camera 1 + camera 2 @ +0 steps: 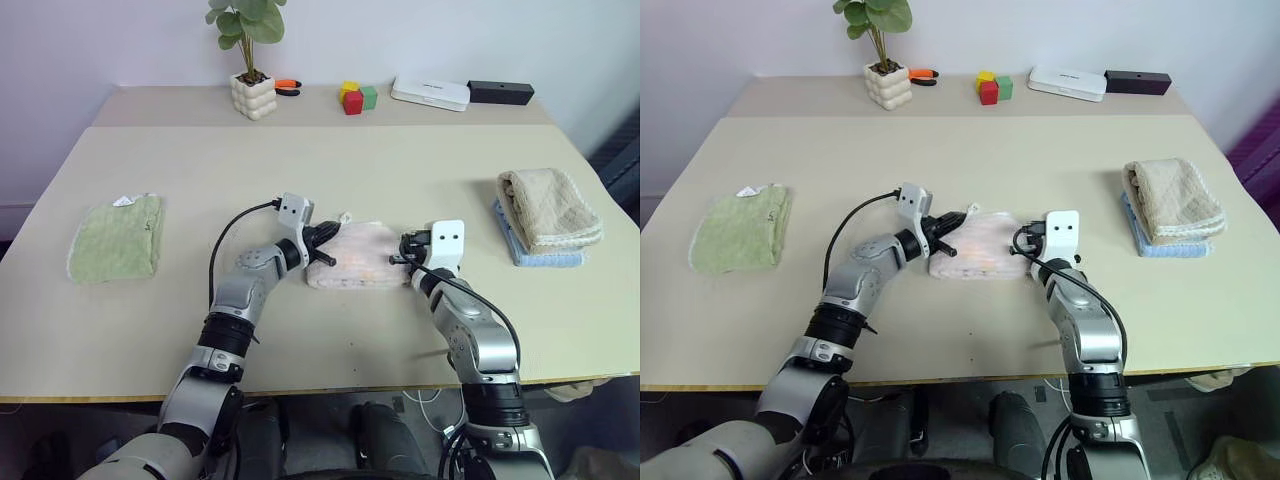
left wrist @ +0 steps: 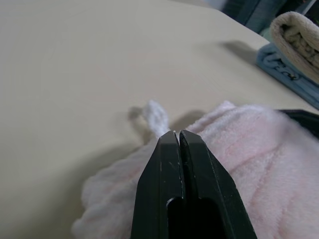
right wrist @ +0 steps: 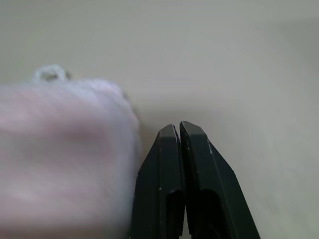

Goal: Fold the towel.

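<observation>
The long beige table [image 1: 330,170] carries the work. At its middle lies the pale pink towel [image 1: 352,257] as a compact folded bundle, so the folding looks nearly done. The left gripper [image 1: 325,246] rests over the bundle's left end, its fingers pressed together on nothing, probably to flatten it. The right gripper [image 1: 404,252], likewise closed and empty, sits just beside the right end.
</observation>
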Controlling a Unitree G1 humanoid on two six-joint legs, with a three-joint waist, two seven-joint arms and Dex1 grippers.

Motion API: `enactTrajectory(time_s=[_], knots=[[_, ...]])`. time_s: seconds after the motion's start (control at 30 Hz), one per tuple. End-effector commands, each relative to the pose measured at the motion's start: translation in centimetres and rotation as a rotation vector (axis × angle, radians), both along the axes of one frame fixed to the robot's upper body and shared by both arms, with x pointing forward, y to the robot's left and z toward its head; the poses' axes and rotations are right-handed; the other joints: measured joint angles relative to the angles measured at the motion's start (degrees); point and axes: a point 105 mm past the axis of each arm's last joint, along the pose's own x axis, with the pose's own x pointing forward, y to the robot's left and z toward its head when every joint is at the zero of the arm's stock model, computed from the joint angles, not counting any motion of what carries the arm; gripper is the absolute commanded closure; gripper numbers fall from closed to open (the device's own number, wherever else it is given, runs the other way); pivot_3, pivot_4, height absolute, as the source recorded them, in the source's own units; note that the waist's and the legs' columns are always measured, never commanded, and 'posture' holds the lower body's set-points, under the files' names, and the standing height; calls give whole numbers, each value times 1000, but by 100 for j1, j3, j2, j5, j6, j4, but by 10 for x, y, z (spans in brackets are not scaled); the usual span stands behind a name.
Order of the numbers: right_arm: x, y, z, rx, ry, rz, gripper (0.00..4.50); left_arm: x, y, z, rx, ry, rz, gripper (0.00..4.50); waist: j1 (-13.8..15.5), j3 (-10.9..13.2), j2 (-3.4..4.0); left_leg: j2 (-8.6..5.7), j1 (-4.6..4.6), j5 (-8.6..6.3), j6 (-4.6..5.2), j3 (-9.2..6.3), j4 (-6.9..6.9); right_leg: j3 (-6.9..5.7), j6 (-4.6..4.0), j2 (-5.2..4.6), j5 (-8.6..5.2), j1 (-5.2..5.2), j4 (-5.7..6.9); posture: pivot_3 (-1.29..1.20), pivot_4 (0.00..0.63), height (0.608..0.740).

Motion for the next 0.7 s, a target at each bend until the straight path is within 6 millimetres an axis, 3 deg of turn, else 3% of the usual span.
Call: enactTrajectory(time_s=[0.03, 0.1, 0.17, 0.3, 0.37, 0.63, 0.7], knots=[[4, 3, 22, 29, -82, 34, 4415, 4, 13, 22, -122, -19, 17, 4440, -6, 0, 0, 0, 0, 0, 0, 0, 0, 0, 0, 0, 0, -1, 1, 0, 150, 735], [3, 11, 41, 117, -149, 104, 3878, 2, 19, 33, -173, -29, -4, 3880, -11, 1, 0, 1, 0, 0, 0, 0, -1, 0, 0, 1, 0, -2, 1, 0, 150, 735], [3, 10, 52, 61, -192, 133, 3131, 2, 27, 44, -152, -70, -8, 3079, -14, 2, 2, 3, -2, 0, 0, 0, -2, 0, 1, 3, 0, -5, 2, 0, 150, 735], [12, -23, 63, 21, -227, 16, 1084, 3, 43, 73, -212, -124, 4, 958, 14, 2, 1, 2, -2, 0, -1, 1, -1, 0, 2, 2, 1, -5, 4, 0, 150, 735], [14, -30, 65, -17, -237, -3, 110, 4, 48, 78, -225, -121, 12, 27, 18, 2, 1, 1, -3, 0, -1, 1, 1, 0, 2, 0, 1, -2, 3, 0, 150, 735], [15, -33, 65, -27, -245, -4, 34, 4, 50, 79, -227, -112, 14, 0, -6, 2, 2, 1, -2, 1, -1, 2, -2, 0, 3, 2, 1, -4, 3, 0, 150, 735], [12, -21, 88, -6, -302, 154, 34, -9, 70, 68, -167, -27, -62, 0, -40, 4, 4, 2, -1, 1, -2, 2, -2, 0, 3, 2, 1, -5, 4, 0, 150, 735]])
